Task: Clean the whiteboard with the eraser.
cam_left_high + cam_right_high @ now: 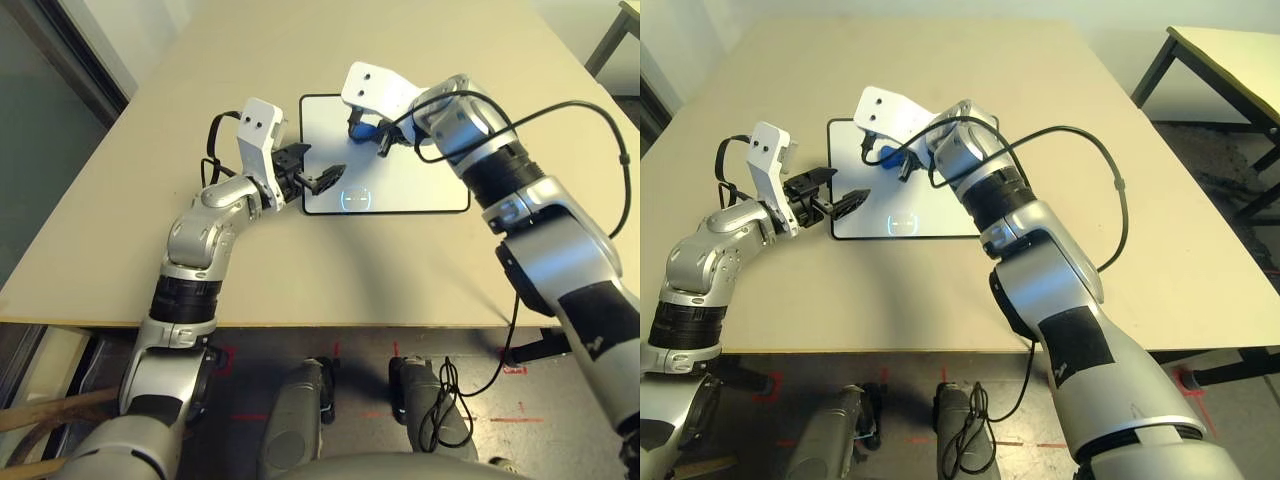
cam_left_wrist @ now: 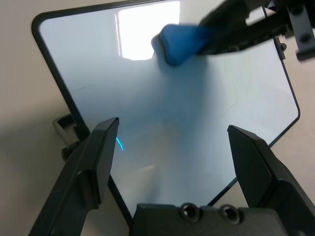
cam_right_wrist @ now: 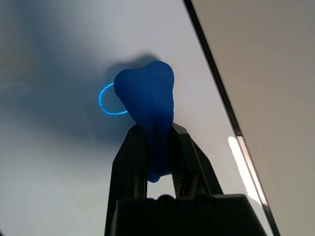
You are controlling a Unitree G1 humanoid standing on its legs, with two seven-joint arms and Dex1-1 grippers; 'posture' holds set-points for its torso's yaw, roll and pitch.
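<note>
The whiteboard (image 1: pixel 425 178) lies flat on the tan table (image 1: pixel 200 70), white with a thin black frame and a faint blue circular mark (image 1: pixel 357 198) near its front edge. My right gripper (image 3: pixel 157 129) is shut on the blue eraser (image 3: pixel 145 93), which is held above the board's far left part (image 1: pixel 366 130). My left gripper (image 1: pixel 315 168) stands open at the board's left edge, its fingers spread just over the near-left corner with nothing between them. The left wrist view shows the eraser (image 2: pixel 177 42) ahead of those open fingers (image 2: pixel 101 147).
A black cable (image 1: pixel 600 130) loops from my right arm over the table to the right of the board. A second table (image 1: pixel 1230 50) stands off to the far right. The table's front edge (image 1: pixel 300 322) runs close before me.
</note>
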